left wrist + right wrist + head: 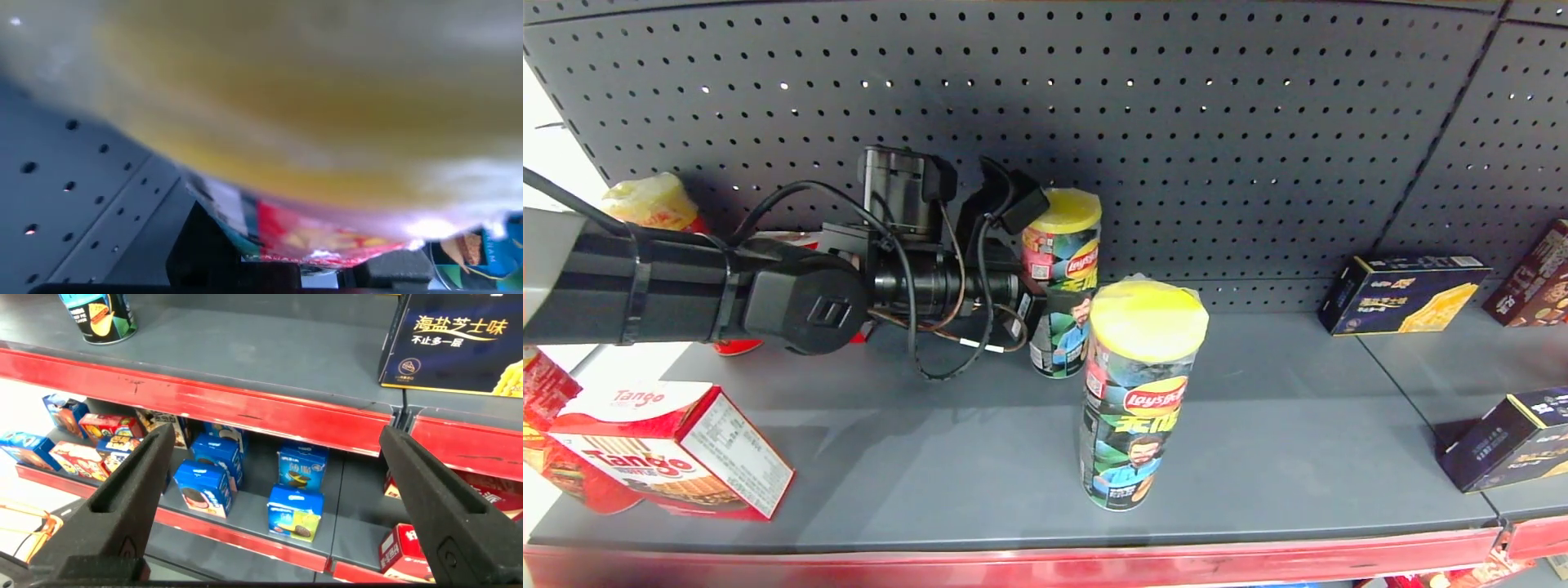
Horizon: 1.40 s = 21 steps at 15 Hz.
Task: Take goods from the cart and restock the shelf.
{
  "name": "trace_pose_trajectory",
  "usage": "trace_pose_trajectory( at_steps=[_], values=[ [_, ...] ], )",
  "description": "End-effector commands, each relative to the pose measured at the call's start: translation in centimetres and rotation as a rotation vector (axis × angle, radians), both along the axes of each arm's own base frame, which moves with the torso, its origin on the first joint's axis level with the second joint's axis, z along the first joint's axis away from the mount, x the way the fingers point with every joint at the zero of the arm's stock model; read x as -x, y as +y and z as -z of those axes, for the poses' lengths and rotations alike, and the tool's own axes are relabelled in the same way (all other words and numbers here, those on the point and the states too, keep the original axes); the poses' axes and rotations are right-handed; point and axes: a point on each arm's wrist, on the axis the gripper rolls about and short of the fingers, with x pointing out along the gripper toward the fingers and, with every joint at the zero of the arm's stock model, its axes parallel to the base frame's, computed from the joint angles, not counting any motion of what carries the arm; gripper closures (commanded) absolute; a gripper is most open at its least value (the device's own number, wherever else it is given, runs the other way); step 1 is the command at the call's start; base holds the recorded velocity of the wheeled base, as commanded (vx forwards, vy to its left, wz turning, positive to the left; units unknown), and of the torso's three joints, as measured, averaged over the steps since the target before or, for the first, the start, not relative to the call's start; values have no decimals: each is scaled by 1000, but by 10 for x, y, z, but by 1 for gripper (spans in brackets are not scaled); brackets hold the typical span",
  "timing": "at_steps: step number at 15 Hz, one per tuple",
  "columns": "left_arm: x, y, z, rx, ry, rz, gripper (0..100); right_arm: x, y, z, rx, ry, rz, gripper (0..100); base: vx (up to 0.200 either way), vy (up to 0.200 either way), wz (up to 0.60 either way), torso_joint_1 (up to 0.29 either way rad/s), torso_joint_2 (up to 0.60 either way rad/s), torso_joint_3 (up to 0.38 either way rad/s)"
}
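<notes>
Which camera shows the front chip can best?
The head view: the front chip can stands whole, lid to base. The right wrist view catches just its base; the left wrist view is too blurred to tell.

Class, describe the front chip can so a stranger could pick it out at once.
On the grey shelf before the pegboard stand two dark, yellow-lidded chip cans. Take the front can, standing free; the rear can is at the left gripper.
</notes>
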Motion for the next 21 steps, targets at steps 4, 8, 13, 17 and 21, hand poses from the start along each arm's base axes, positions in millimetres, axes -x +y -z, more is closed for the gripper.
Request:
trace_pose_trajectory(
  at_steps=[4, 8, 13, 17, 21],
  values=[
    [-2, -3, 5, -5, 10, 4, 0, 0, 0, 0, 1, 1, -1, 0, 0, 0, 0, 0, 0, 0],
    [-1, 1, 5, 2, -10, -10, 0, 0, 0, 0, 1, 1, -1, 0, 0, 0, 0, 0, 0, 0],
    [29, 24, -8, -12, -26, -77, 0, 0, 0, 0, 1, 1, -1, 0, 0, 0, 0, 0, 0, 0],
    [45, 43, -5, -45, -15, -154, 0, 0, 0, 0, 1, 1, -1, 0, 0, 0, 0, 0, 0, 0],
    [44, 46, -5, -65, -22, -239, 0, 0, 0, 0, 1, 1, -1, 0, 0, 0, 0, 0, 0, 0]
  ],
)
